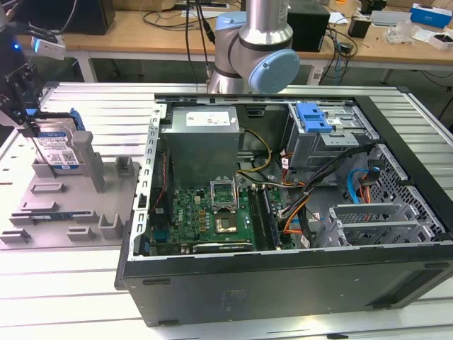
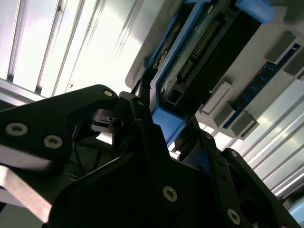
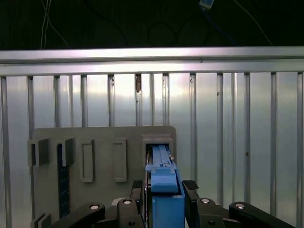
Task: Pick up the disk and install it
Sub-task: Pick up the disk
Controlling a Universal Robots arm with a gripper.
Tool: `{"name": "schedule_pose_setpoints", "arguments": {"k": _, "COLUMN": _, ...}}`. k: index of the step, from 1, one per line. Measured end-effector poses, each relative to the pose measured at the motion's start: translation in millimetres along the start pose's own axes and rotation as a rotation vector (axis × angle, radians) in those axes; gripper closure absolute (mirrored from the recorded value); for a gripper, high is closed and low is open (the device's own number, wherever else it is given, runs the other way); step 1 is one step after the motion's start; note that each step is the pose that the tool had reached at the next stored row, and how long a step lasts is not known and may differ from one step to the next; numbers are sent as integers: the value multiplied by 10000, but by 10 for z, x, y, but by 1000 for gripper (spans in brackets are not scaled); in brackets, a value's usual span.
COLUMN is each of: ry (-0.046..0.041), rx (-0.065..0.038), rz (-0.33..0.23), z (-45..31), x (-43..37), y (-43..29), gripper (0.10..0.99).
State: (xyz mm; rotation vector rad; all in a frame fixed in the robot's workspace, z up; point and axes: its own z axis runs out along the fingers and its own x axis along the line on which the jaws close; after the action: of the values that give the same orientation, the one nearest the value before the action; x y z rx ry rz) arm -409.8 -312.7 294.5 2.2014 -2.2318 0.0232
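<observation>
**A:** Where is the disk?

**B:** The disk [image 1: 58, 150] stands on edge in a slot of the grey holder [image 1: 85, 212]. That is at the exterior view's left, well apart from the open computer case [image 1: 283, 283].

**A:** And the gripper?

**B:** The gripper [image 3: 165, 191] sits over the disk. In the first wrist view its fingers [image 3: 190, 186] press against the blue frame, one on each side. It looks clamped on the disk's upper edge. Whether the disk has risen out of the slot, I cannot tell.

**A:** How would this lift be done well?

**B:** As I judge it, the pull should run straight along the slot with the disk kept upright. That way the frame should not catch on the holder's walls. The hold is on a narrow edge, so a slow rise without tilt should keep the disk from pivoting between the fingers.
</observation>
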Motion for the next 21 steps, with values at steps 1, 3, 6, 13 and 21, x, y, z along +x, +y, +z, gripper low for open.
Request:
{"name": "schedule_pose_setpoints", "arguments": {"k": 1, "ry": 0, "rx": -1, "rz": 11, "z": 13, "x": 0, "y": 0, "gripper": 718}}
{"name": "schedule_pose_setpoints", "arguments": {"k": 3, "ry": 1, "rx": -1, "rz": 12, "z": 18, "x": -1, "y": 0, "gripper": 718}}
{"name": "schedule_pose_setpoints", "arguments": {"k": 6, "ry": -2, "rx": 2, "rz": 12, "z": 16, "x": 0, "y": 0, "gripper": 718}}
{"name": "schedule_pose_setpoints", "arguments": {"k": 13, "ry": -5, "rx": 0, "rz": 12, "z": -111, "x": 2, "y": 0, "gripper": 718}}
{"name": "schedule_pose_setpoints", "arguments": {"k": 21, "ry": -6, "rx": 0, "rz": 13, "z": -520, "x": 8, "y": -3, "gripper": 718}}
